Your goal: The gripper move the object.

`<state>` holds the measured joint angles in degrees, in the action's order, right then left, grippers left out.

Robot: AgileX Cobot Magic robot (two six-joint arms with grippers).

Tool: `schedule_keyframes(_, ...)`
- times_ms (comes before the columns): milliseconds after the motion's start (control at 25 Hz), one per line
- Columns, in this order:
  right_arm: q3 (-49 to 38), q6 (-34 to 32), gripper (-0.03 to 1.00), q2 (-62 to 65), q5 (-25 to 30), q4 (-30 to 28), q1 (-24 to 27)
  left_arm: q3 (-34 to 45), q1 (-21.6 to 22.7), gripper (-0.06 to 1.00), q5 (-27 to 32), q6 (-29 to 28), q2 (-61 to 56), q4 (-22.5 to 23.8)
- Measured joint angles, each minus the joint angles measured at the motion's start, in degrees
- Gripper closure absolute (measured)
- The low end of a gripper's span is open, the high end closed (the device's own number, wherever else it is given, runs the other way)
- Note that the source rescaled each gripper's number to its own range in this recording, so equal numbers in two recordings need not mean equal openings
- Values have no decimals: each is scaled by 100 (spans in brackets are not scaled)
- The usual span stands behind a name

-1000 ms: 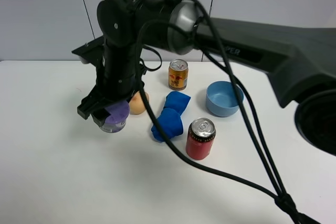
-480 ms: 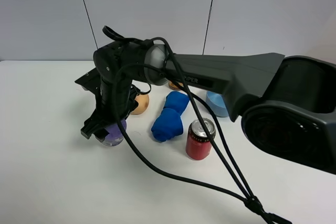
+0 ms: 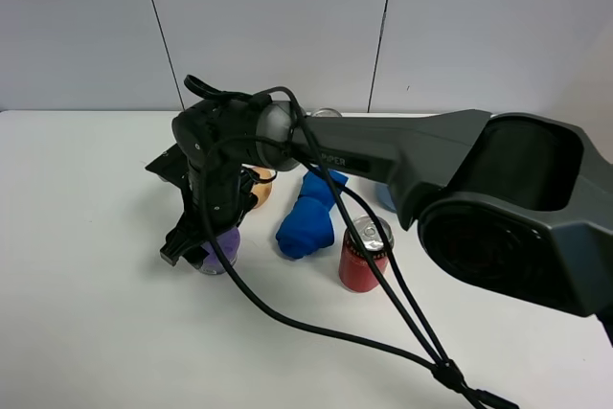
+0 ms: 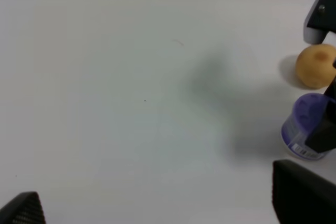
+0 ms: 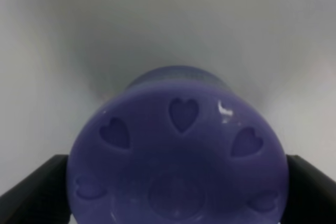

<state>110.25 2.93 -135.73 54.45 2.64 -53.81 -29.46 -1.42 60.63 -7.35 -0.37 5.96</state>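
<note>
The right gripper (image 3: 203,248), a glossy black arm end trailing black cables, has reached across to the left side of the white table (image 3: 96,332). It is clamped on the short, squat round tin (image 3: 221,248), which has a lilac-purple lid and a silver-grey printed side. In the right wrist view the heart-dimpled lid of the round tin (image 5: 178,166) fills the frame, with a dark jaw pressed at each side of it and the right gripper (image 5: 176,195) closed around it.

A second ago the round tin hung higher and farther back. It has since come down and nearer, and now sits low at the table surface; whether its base touches cannot be told.

The peach-coloured round fruit (image 3: 260,189) lies just behind it, the crumpled blue cloth (image 3: 306,217) to its right, and the red soda can (image 3: 365,254) farther right. None of these has shifted. The arm now hides most of the gold drink can, leaving only its silver top (image 3: 326,113) showing.

The left gripper (image 4: 157,214) hangs released, its dark fingertips (image 4: 303,203) wide apart. From its view the round tin (image 4: 304,129) stands near the fruit (image 4: 315,65).
</note>
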Motion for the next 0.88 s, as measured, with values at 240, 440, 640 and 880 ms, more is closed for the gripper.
schedule_keyframes(240, 23, 39, 96, -42, 155, -5, 0, 0, 0, -6, 0, 0, 0, 0)
schedule_keyframes(440, 34, 136, 88, -42, 237, 65, 0, 0, 0, -6, 0, 0, 0, 0)
schedule_keyframes(640, 150, -15, 8, 119, 435, 148, -1, 0, 0, -6, 0, 0, 0, 0)
schedule_keyframes(880, 599, -129, -2, 1426, 623, 136, -1, 0, 0, -6, 0, 0, 0, 0)
